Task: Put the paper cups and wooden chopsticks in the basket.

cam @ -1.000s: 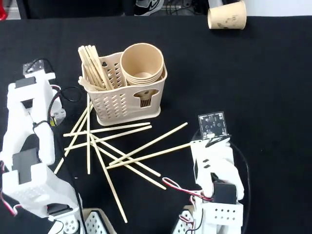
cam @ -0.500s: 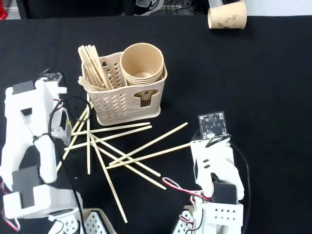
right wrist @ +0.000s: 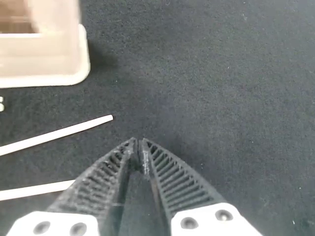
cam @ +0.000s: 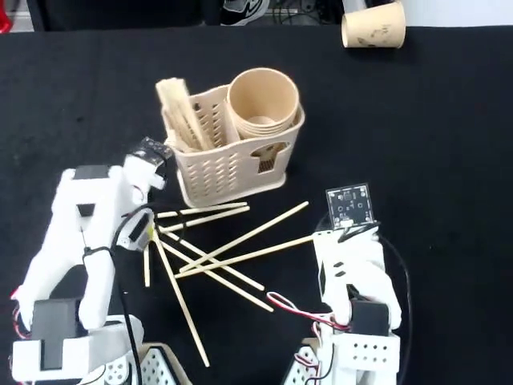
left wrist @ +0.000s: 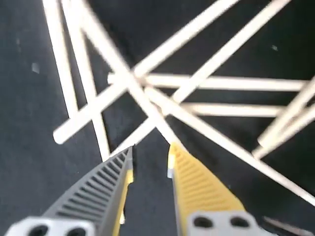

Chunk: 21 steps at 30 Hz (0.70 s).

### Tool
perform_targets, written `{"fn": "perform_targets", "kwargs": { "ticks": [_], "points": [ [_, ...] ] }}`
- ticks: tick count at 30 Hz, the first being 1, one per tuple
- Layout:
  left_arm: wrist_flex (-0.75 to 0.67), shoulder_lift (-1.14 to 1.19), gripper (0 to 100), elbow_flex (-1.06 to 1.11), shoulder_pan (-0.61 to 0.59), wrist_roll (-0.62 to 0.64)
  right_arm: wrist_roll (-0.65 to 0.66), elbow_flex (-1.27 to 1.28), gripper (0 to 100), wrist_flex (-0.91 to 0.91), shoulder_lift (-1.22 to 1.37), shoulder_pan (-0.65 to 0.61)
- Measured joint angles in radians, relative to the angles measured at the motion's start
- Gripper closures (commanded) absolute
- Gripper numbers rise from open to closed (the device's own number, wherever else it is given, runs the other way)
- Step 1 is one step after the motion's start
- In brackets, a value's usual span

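Hovering close above the crossed chopsticks (left wrist: 133, 81), the left gripper (left wrist: 150, 148) is held slightly parted and empty | right gripper (right wrist: 138, 143) is clenched on nothing | chopsticks are judged light, stiff, slippery: best pinched mid-length | basket (cam: 228, 168) just beyond | one paper cup (cam: 373, 26) is left far off

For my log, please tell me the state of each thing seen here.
basket: upright, partly filled
stacked paper cups: upright in basket
bundled chopsticks: standing in basket
loose chopsticks: lying crossed on table
lone paper cup: on its side, at table's far edge
left gripper: fingers open
right gripper: fingers shut
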Motion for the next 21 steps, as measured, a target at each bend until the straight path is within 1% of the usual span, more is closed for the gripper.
{"fn": "perform_targets", "kwargs": {
  "ticks": [3, 7, 8, 11, 12, 14, 21],
  "points": [
    [-0.114, 0.026, 88, 0.038, 0.006, -0.009, 0.000, 0.000, 98.3, 0.000, 0.000, 0.000],
    [-0.218, 0.078, 88, 0.055, 0.006, -0.015, 0.000, 0.000, 98.3, 0.000, 0.000, 0.000],
    [-0.226, 0.095, 89, 0.055, 0.006, -0.015, 0.000, 0.000, 98.3, 0.000, 0.000, 0.000],
    [-0.233, 0.124, 98, 0.051, -0.002, -0.017, 0.000, 0.000, 98.3, 0.000, 0.000, 0.000],
    [-0.241, 0.124, 96, 0.048, -0.008, -0.021, 0.000, 0.000, 98.3, 0.000, 0.000, 0.000],
    [-0.232, 0.124, 97, 0.043, -0.025, -0.021, 0.000, 0.000, 98.3, 0.000, 0.000, 0.000],
    [-0.232, 0.126, 97, 0.040, -0.103, -0.023, 0.000, 0.000, 98.3, 0.000, 0.000, 0.000]
  ]
}}
